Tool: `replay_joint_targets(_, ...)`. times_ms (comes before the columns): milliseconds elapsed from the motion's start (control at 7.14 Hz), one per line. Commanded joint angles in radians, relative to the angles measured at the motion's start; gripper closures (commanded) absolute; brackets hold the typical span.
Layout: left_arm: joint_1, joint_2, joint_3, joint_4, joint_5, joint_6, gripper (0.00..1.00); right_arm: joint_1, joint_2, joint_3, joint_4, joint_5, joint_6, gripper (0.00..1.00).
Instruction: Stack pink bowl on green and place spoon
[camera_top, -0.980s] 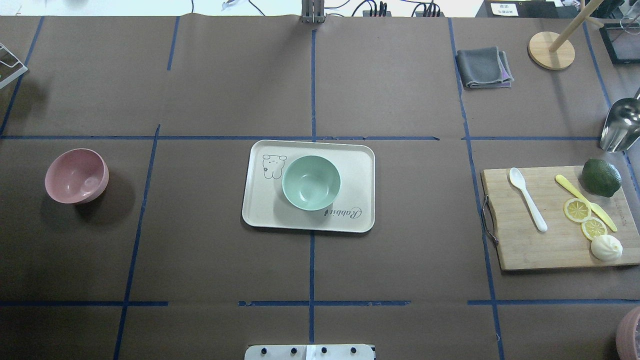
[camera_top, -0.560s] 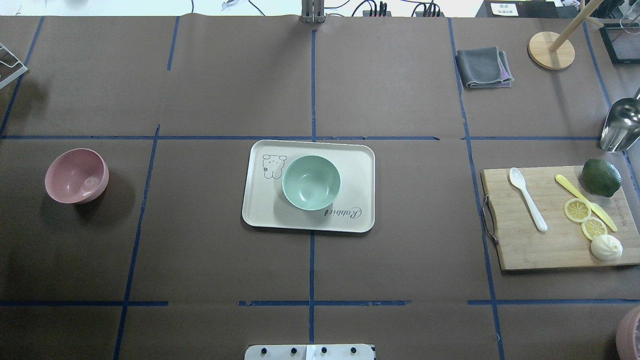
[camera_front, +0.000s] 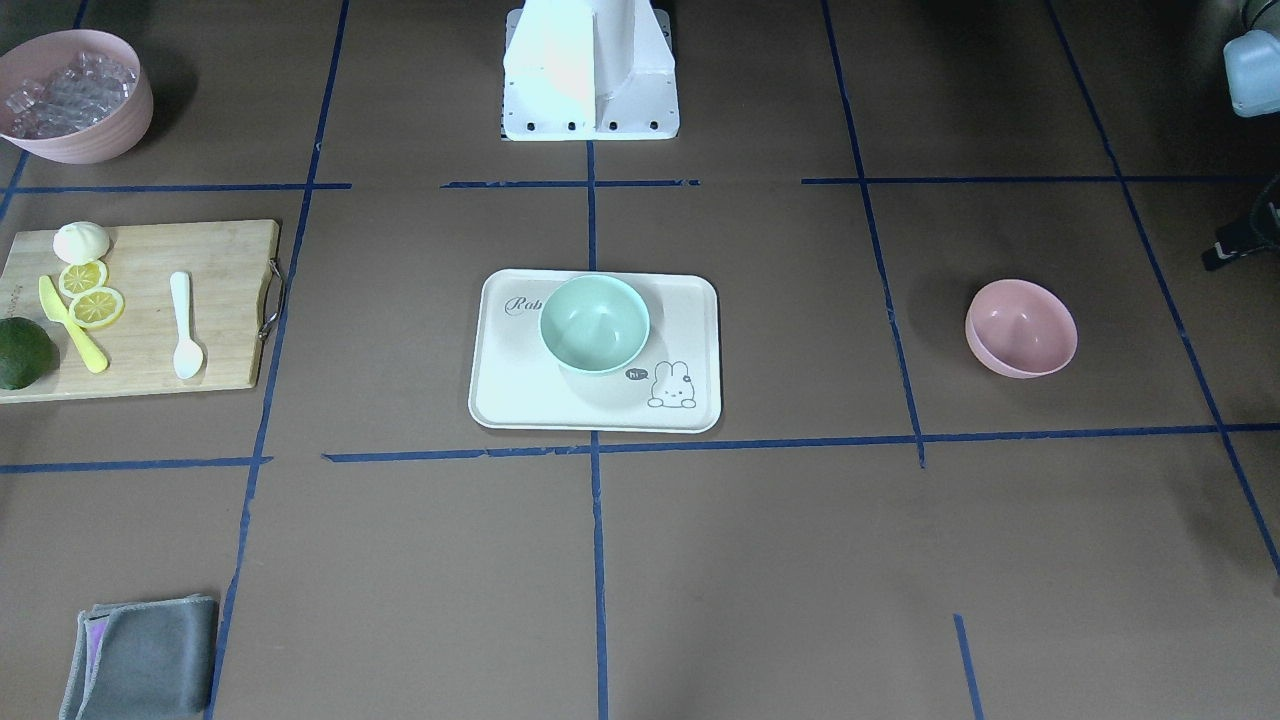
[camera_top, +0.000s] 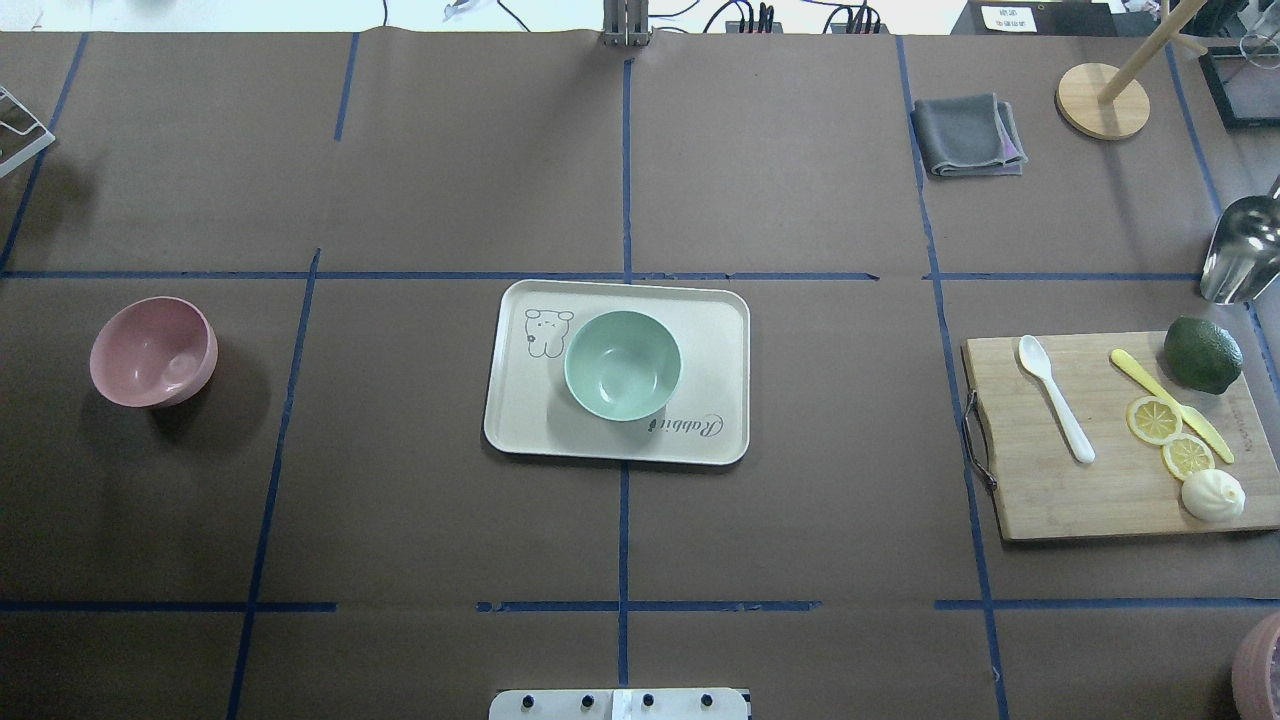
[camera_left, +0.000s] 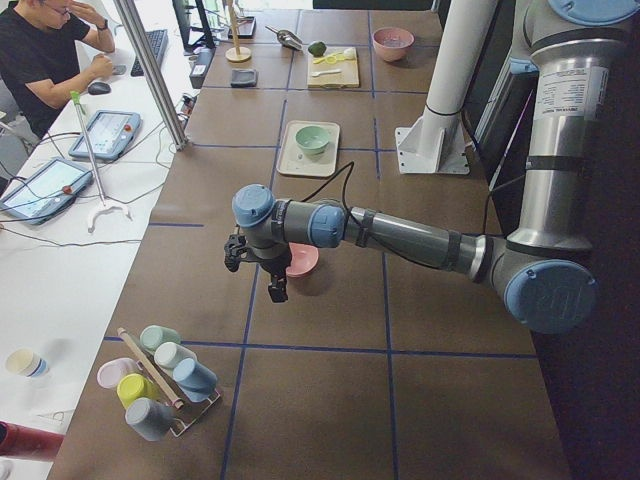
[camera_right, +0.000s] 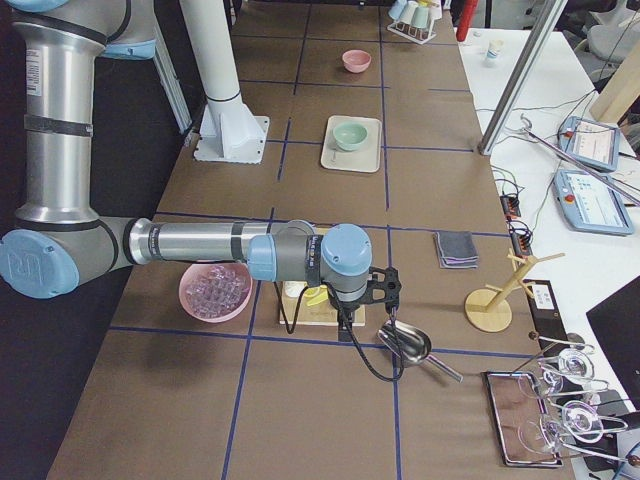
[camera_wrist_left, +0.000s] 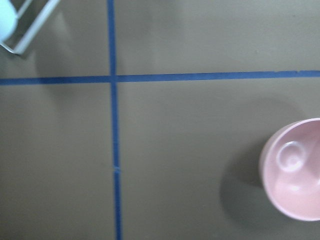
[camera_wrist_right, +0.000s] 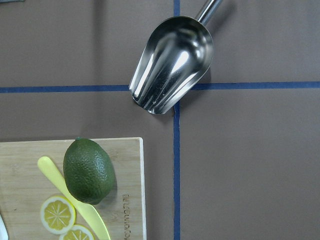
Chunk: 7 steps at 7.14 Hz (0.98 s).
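Note:
The pink bowl (camera_top: 153, 352) stands upright by itself on the left side of the table, and it also fills the right edge of the left wrist view (camera_wrist_left: 295, 170). On the cream tray (camera_top: 715, 340) at mid-table sits the mint-green bowl (camera_top: 622, 365), with nothing in it. The cream-white spoon (camera_top: 1055, 398) lies on the wooden cutting board (camera_top: 1040, 500) at the right. My left gripper (camera_left: 277, 290) hangs above the table just beyond the pink bowl (camera_left: 302, 260). Over the board's end, my right gripper (camera_right: 347, 320) hovers. Both are open.
The board also holds a dark green fruit (camera_top: 1202, 354), a yellow knife (camera_top: 1170, 404), lemon slices and a white bun. A metal scoop (camera_wrist_right: 172, 62) lies beyond it. A grey cloth (camera_top: 966, 135), a wooden stand (camera_top: 1102, 100), a large pink bowl of ice (camera_front: 72, 95) and a cup rack (camera_left: 160, 380) ring the table.

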Motion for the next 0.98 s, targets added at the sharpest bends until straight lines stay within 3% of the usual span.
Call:
replay_joint_targets(0,0.097,0.019,0.011,-0.199,-0.003,-0.234,0.0,0.0,-0.002,0.003,-0.001,-0.002,0.001,0.0)
replay_joint_targets(420,0.225,0.019,0.109,-0.457,0.129,-0.509,0.01,0.0,-0.001,0.003,-0.002,-0.002,0.001,0.0)
replay_joint_targets(840,0.291,0.015,0.175,-0.572,0.128,-0.607,0.02,0.0,-0.001,0.003,-0.002,-0.002,-0.001,0.0)
